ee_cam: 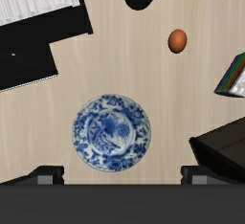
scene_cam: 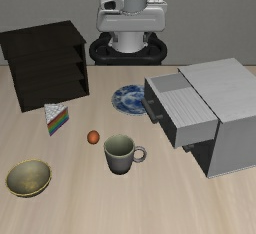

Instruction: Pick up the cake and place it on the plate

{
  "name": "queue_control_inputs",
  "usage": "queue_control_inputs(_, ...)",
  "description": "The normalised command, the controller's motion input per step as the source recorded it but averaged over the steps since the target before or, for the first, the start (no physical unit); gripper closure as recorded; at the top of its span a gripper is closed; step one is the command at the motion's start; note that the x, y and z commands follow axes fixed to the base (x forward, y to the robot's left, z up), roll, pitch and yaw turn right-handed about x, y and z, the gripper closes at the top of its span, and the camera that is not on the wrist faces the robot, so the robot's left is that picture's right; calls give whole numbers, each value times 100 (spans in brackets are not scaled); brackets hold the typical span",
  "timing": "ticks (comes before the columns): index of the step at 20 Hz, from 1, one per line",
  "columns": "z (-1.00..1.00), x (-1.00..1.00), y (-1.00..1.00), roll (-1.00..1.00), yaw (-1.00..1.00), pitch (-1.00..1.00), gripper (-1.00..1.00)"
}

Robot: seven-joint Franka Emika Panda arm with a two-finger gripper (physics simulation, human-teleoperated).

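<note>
The arm (scene_cam: 128, 16) is folded up high by its base. Its gripper (ee_cam: 122, 175) looks down on the blue plate (scene_cam: 128, 98) with fingers spread wide and nothing between them. At the exterior view's left, the cake (scene_cam: 57, 119) stands on the table (scene_cam: 80, 198) in front of the black shelf unit (scene_cam: 45, 63), well apart from the plate. The wrist view cuts off the cake and the mug (scene_cam: 122, 154) at its edges. The egg (scene_cam: 93, 136) shows whole.

I see the table (scene_cam: 85, 210) as pale matt wood, the plate (ee_cam: 112, 133) as smooth glazed ceramic, the cabinet (scene_cam: 45, 63) matt light grey.
</note>
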Motion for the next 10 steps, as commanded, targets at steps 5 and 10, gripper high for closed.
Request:
queue_control_inputs(5, 0, 100, 0, 0, 0, 0, -100)
queue_control_inputs(10, 0, 60, -40, 0, 0, 0, -100)
